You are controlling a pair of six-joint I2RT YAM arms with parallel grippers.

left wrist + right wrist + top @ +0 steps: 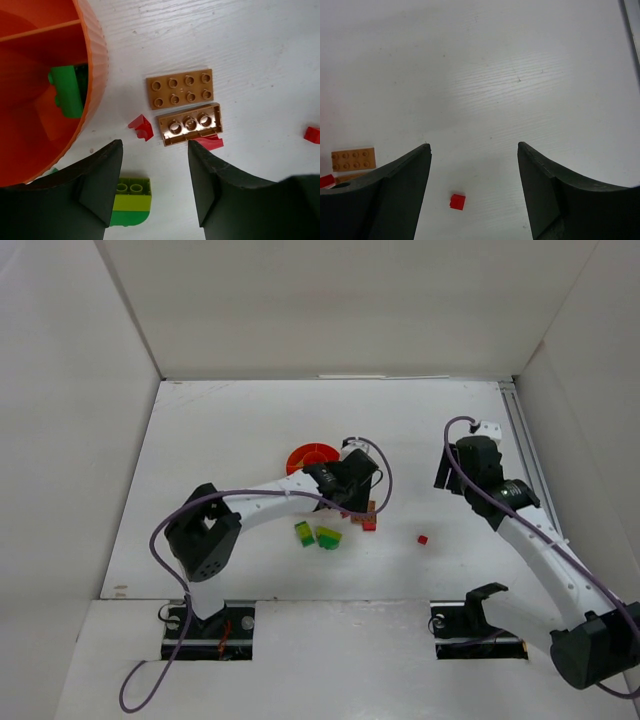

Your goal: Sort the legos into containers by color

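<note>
The orange dish [300,455] lies mid-table; in the left wrist view its ribbed wall [94,65] fills the left side, with a green lego [67,92] in one section. My left gripper [352,490] hovers right of the dish. Its jaws [155,143] are open and hold nothing. Ahead of them lie two brown plates [180,88], [190,124] and red pieces [141,127], [210,142]. A lime-and-green brick [131,200] sits under the left finger. My right gripper [447,472] is raised and open [473,146] beyond and to the right of a small red cube [457,201].
Two lime-green stacked bricks [305,533], [329,537] lie near the front of the table. The lone red cube [423,539] sits to their right. White walls enclose the table on the left, back and right. A rail [522,440] runs along the right edge.
</note>
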